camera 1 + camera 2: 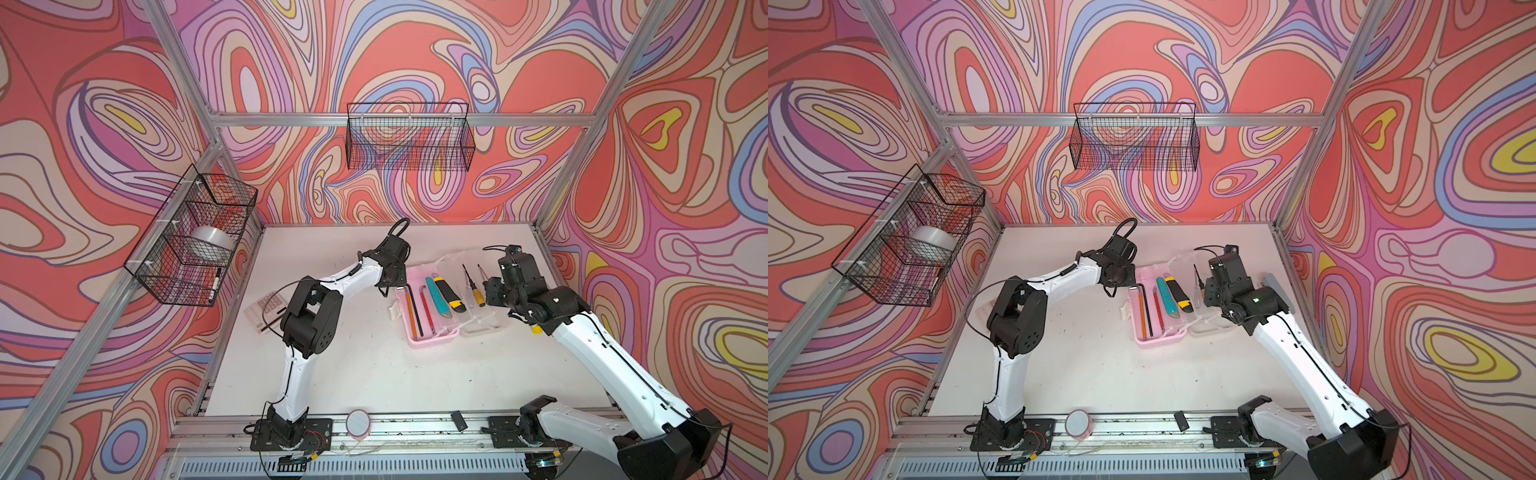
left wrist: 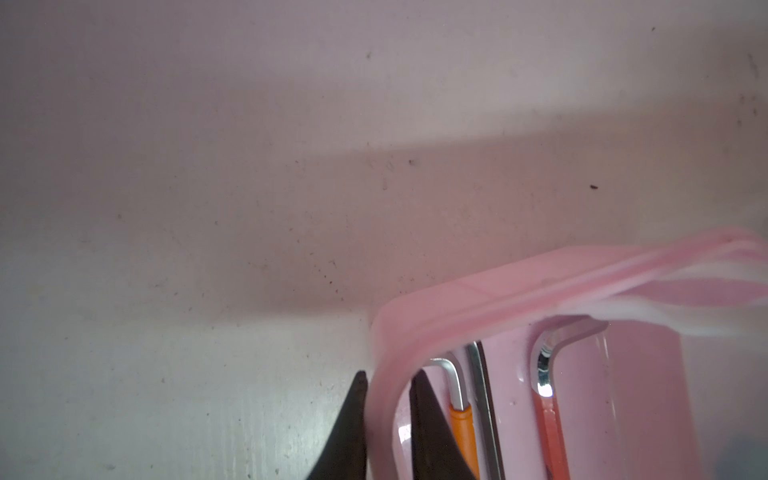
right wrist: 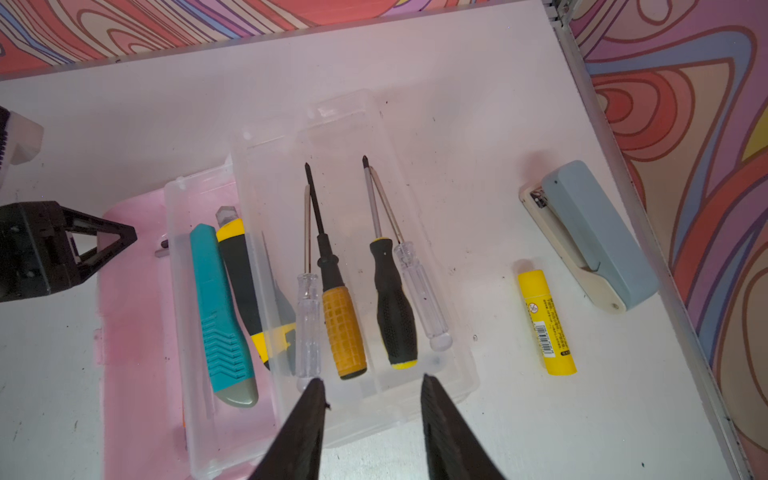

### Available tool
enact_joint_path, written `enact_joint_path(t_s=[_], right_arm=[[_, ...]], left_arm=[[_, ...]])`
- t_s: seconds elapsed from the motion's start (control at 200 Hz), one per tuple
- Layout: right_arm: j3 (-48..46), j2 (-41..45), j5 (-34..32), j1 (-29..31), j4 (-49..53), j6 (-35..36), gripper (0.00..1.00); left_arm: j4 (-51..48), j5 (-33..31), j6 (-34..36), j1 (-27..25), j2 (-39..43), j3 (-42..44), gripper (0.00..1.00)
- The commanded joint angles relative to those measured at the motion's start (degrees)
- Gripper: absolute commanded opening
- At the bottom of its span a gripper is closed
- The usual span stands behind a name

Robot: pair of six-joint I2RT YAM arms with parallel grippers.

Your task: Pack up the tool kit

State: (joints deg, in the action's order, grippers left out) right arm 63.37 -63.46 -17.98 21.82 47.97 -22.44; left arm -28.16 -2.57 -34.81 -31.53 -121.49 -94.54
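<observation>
1. Left end effector (image 2: 390, 376) clamps the long wall of the pale pink rectangular plastic case (image 1: 432, 340), which lies open on the white surface (image 1: 353, 374).
2. Right end effector (image 3: 370, 378), jaws apart and empty, hovers nearest the screwdrivers (image 3: 395, 316), which lie lengthwise in the translucent lid (image 3: 353, 124).

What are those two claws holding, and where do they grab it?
The left gripper pinches the pink tool kit by its side wall near a corner, one finger inside, one outside. The right gripper is open, holding nothing.

Bright, even light, soft shadows, bowed top-view edges (tool kit (image 2: 498, 291) smeary in left wrist close-up)
</observation>
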Motion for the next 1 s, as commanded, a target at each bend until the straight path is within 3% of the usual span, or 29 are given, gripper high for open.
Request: enact_joint_path(t_s=[0.0, 0.12, 0.371, 0.471, 0.561, 0.636, 0.811, 0.996], right_arm=[[-0.06, 1.67, -2.83, -0.07, -0.25, -1.52, 0.4], [-0.93, 1.22, -1.92, -2.75, -0.48, -2.73, 0.4], [-9.69, 0.73, 12.94, -12.69, -4.7, -5.25, 0.43], [-14.98, 2.26, 18.24, -13.16, -6.94, -7.76, 0.43], [-20.78, 3.81, 22.54, -13.22, -9.86, -10.47, 0.43], [-24.75, 4.76, 24.77, -13.38, -11.85, -12.62, 0.44], [-30.71, 5.83, 27.98, -13.32, -17.54, -14.99, 0.43], [-32.28, 0.88, 29.11, -13.5, -23.75, -15.39, 0.38]], left_arm=[[-1.95, -0.91, -0.09, 2.99, -1.74, -0.63, 0.1], [-2.03, -1.12, 0.18, 4.5, -1.18, -0.71, 0.03], [-0.39, 0.12, -0.36, 6.21, 1.45, 2.67, 0.0], [0.69, 0.23, -1.03, 6.37, 2.07, 4.58, 0.0], [1.56, 1.07, -1.59, 6.43, 2.56, 5.96, 0.1], [2.07, 1.42, -1.93, 6.56, 3.05, 6.93, 0.12], [3.47, 2.66, -2.28, 6.74, 4.18, 8.73, 0.08], [4.76, 3.1, -2.94, 6.74, 5.68, 10.37, 0.05]])
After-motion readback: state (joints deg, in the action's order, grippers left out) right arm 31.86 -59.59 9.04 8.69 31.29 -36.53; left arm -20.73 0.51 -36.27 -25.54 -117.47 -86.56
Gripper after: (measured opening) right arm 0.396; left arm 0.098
